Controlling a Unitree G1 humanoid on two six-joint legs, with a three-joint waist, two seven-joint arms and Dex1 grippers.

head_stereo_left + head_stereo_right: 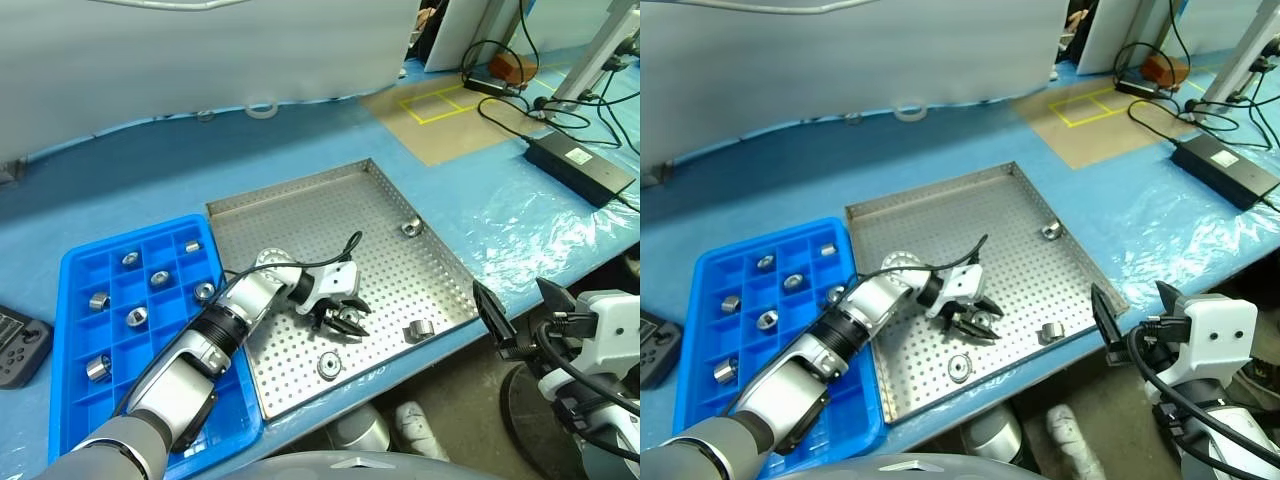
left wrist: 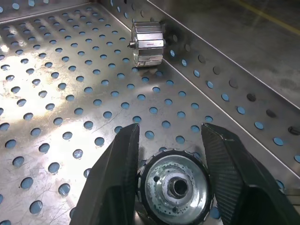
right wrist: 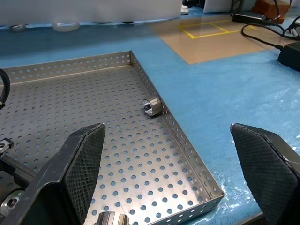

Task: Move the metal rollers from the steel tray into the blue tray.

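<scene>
Seven rollers are sitting in the blue tray; the left gripper is clamping a roller in the steel tray, three others waiting; the right gripper is hanging wide open, empty.

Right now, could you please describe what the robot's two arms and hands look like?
The left arm is silver-grey with a black ribbed band, a white wrist block and a looping black cable. Left hand and right hand have two black textured fingers each; the right wrist is white, with black cables.

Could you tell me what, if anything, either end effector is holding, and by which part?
The left end effector grips a small shiny ring-like metal roller by its opposite outer sides, down in the perforated steel tray; the right end effector holds nothing.
</scene>
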